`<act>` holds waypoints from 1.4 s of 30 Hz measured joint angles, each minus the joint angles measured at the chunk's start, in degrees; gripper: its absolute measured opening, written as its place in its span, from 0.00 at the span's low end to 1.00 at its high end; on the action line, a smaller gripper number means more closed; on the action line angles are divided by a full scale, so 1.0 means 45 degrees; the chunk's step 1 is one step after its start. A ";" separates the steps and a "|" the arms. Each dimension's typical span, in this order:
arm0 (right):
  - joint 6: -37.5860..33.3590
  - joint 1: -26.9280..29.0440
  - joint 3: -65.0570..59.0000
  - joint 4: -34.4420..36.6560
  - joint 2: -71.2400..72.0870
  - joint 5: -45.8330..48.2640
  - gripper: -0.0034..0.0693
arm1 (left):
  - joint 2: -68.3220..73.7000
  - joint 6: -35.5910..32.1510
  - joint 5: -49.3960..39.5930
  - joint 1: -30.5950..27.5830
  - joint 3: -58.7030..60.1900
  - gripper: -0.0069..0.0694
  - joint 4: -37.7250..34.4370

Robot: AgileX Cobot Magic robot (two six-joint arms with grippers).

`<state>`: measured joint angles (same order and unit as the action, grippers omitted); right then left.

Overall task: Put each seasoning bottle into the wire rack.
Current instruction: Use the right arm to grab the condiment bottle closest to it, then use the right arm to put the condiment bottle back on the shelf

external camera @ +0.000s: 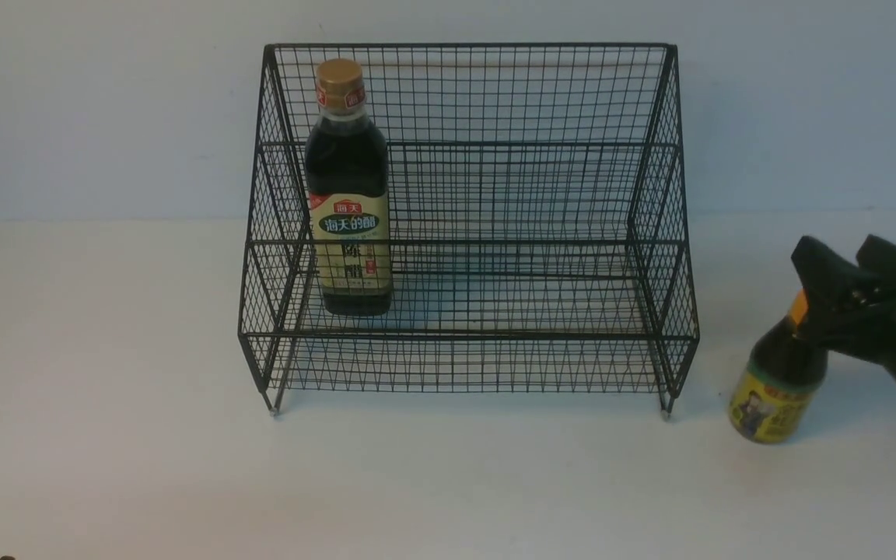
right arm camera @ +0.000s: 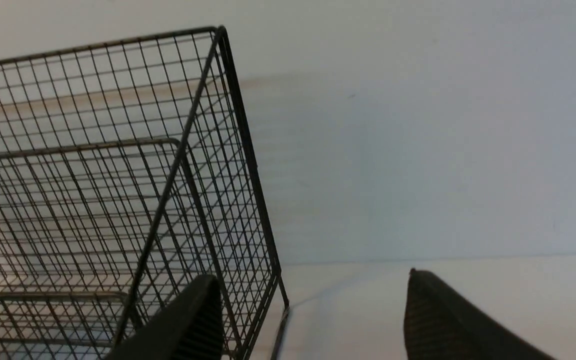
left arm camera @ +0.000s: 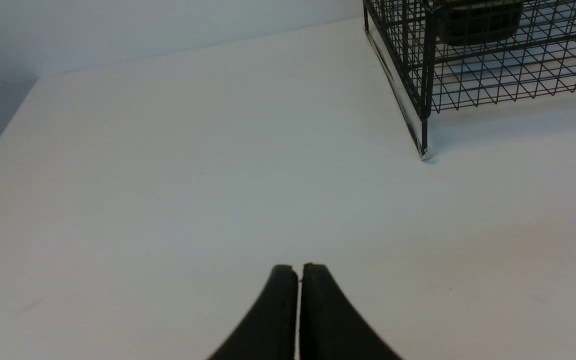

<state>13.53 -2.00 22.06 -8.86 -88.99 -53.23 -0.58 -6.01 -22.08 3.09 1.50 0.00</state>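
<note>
The black wire rack [external camera: 463, 233] stands at the middle back of the white table. The tall seasoning bottle [external camera: 348, 194], gold-brown cap and beige-green label, stands upright on the rack's lower tier at its left end. The short seasoning bottle [external camera: 778, 389], orange nozzle and yellow label, stands on the table right of the rack. My right gripper [external camera: 838, 245] is open, its fingers beside and above the nozzle, holding nothing. In the right wrist view the gripper [right arm camera: 310, 277] is wide open, with the rack's side [right arm camera: 93, 200] ahead and the short bottle hidden. My left gripper [left arm camera: 300, 267] is shut and empty above bare table.
The left wrist view shows the rack's front left corner and foot [left arm camera: 424, 150] and the tall bottle's base [left arm camera: 478, 20] inside. A pale wall rises behind the table [external camera: 106, 389]. The table's left edge shows in the left wrist view.
</note>
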 joint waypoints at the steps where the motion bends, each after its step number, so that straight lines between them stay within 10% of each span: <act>1: 0.0004 0.0000 0.0002 -0.0031 -0.0075 -0.0014 0.66 | 0.0000 0.0000 0.0000 0.0000 0.0000 0.08 0.0000; 10: 0.0459 0.0000 0.0078 -0.0736 -0.1325 -0.0040 0.44 | 0.0000 0.0000 0.0000 -0.0015 0.0000 0.08 0.0000; 27: 0.1074 0.0000 0.0925 -0.2774 0.3520 0.5108 0.44 | 0.0000 0.0000 0.0000 -0.0015 0.0000 0.08 0.0000; 42: 1.0909 0.0000 0.7215 -1.0059 0.4292 0.5938 0.44 | 0.0000 0.0000 0.0000 -0.0015 0.0000 0.08 0.0000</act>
<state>62.62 -2.00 54.53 -54.12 -69.67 -26.51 -0.58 -6.01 -22.08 3.02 1.50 0.00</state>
